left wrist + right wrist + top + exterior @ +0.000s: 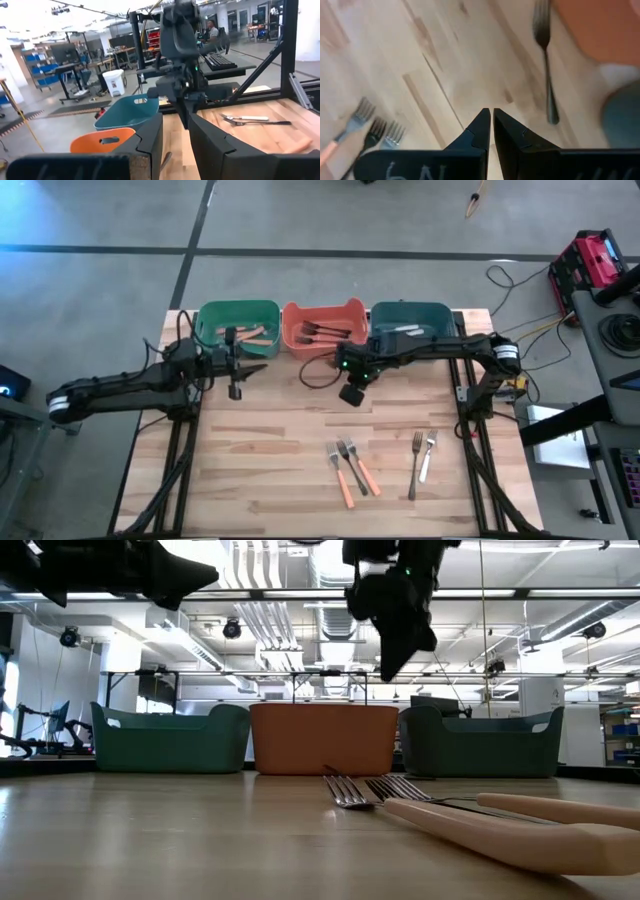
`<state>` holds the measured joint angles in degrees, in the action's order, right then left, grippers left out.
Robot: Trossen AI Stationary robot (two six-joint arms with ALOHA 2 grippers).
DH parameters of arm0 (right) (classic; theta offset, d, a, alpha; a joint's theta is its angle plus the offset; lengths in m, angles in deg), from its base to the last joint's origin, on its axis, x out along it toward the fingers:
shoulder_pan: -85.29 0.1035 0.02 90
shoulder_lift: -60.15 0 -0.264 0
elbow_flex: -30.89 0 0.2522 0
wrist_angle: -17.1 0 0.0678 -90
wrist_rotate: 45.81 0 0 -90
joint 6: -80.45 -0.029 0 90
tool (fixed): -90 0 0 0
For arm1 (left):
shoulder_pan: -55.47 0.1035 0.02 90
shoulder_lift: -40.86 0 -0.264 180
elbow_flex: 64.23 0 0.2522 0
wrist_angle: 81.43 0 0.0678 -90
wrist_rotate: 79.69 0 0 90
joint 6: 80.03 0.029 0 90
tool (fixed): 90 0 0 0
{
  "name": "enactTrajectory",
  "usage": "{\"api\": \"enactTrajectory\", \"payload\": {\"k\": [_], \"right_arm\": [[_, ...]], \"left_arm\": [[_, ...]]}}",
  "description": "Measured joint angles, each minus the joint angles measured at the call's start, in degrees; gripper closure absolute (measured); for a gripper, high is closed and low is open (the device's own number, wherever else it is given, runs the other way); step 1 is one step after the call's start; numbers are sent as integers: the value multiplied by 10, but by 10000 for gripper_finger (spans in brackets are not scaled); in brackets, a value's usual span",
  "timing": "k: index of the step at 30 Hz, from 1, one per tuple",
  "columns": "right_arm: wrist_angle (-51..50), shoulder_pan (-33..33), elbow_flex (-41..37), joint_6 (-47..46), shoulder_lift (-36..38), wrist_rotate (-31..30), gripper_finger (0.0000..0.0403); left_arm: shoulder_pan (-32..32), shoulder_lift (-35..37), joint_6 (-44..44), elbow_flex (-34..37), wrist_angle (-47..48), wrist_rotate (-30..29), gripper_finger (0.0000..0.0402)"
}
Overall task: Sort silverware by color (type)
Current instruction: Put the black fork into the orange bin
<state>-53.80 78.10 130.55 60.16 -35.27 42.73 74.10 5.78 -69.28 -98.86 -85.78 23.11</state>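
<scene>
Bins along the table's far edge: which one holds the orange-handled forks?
The light green bin at the left end of the row. The orange bin in the middle holds dark forks, and the dark teal bin at the right holds pale ones.

My two arms are dark, almost black, built of long slim links with bulkier joint housings. The left arm (130,387) carries pale bands near its base end, and the right arm (430,350) has a similar light ring at its shoulder joint. A small green light glows on the right arm's wrist housing (it shows in three views). The left gripper (175,145) has thick, blocky black fingers; the right gripper (488,131) has angular, faceted ones, with white scrawled markings on its body.
</scene>
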Motion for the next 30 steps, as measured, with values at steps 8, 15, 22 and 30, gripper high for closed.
{"api": "enactTrajectory", "payload": {"k": [8,15,22,30], "right_arm": [[138,1,-139,-58,0,-33,390],[275,0,-218,-133,0,-156,390],[337,-4,-233,-201,0,-213,390],[372,-4,-239,-234,0,-242,390]], "left_arm": [[-1,-4,-41,0,0,0,324],[-1,-12,-43,0,-25,-15,324],[0,-8,-7,0,-64,-56,324],[-1,-9,-20,0,-15,-67,324]]}}
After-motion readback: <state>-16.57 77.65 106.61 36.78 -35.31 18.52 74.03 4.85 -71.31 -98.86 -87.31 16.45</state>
